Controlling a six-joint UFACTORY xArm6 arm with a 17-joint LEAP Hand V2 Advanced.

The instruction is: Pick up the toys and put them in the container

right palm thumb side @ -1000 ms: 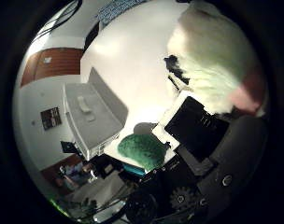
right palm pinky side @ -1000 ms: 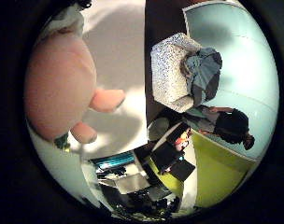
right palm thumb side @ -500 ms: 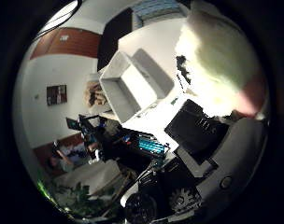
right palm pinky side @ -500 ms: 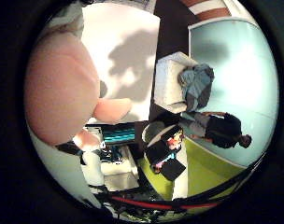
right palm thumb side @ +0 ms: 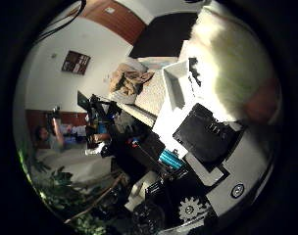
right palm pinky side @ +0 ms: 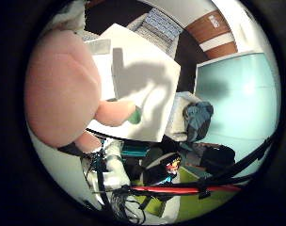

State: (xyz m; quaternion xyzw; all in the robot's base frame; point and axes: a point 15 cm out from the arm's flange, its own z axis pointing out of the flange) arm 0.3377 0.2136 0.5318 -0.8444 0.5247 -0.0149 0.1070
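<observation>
One soft pink-and-white plush toy (right palm pinky side: pixel 63 94) fills our palm, fingers (right palm thumb side: pixel 208 134) curled round it; white bench (right palm pinky side: pixel 143 80) and white rectangular container (right palm thumb side: pixel 176 88) lie beyond.

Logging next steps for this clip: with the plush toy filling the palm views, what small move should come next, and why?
Probably carry the pink plush toy sideways until it hangs over the white container, then lower. The toy fills much of both palm views, so it sits close to the hand, apparently lifted above the white table. The container shows off to one side, not beneath the toy.

White plush toy (right palm thumb side: pixel 232 63) against the robot hand (right palm thumb side: pixel 208 142), white container (right palm thumb side: pixel 176 88) beyond.
</observation>
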